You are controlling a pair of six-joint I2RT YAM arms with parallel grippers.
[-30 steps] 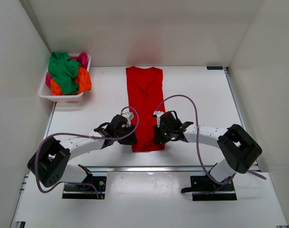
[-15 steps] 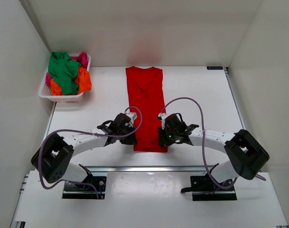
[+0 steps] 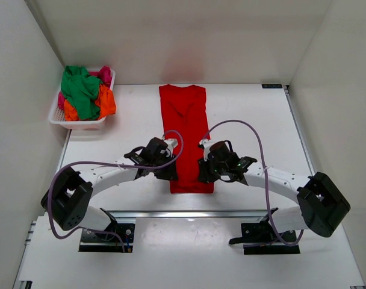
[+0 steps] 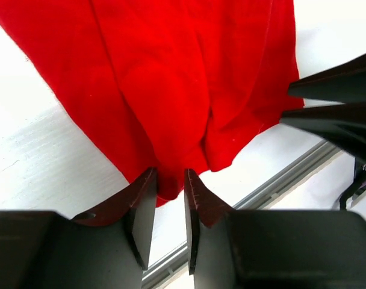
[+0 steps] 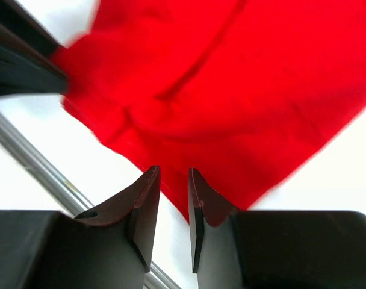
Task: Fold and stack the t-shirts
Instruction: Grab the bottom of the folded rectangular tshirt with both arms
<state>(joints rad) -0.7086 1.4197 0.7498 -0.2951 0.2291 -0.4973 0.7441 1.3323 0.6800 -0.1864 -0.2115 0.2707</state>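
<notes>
Top external view: a long red cloth t-shirt (image 3: 186,120), folded into a narrow strip, lies flat down the middle of the white table (image 3: 249,120), its collar end toward the far wall and its hem near the front edge. Both arms reach in low toward that hem. The left gripper (image 3: 170,173) is at the hem's left corner and the right gripper (image 3: 203,174) at its right corner, with the strip's width between them.

At the table's far left corner stands a white plastic lattice basket (image 3: 74,125). It is heaped with crumpled shirts: a green one (image 3: 80,90) on top, an orange one (image 3: 106,102) at the right side and a pink one (image 3: 103,73) at the back. The basket is well apart from the red shirt.

From the left wrist, the left gripper (image 4: 170,171) has its dark fingers (image 4: 141,205) a narrow slit apart, with the rumpled red hem (image 4: 171,78) showing in the slit. Whether they pinch the cloth cannot be told. The other gripper's fingers (image 4: 327,102) jut in at the right edge.

From the right wrist, the right gripper (image 5: 174,170) likewise stands a narrow slit apart, with a corner of the red cloth (image 5: 231,90) in the gap. A firm hold cannot be made out here either.
</notes>
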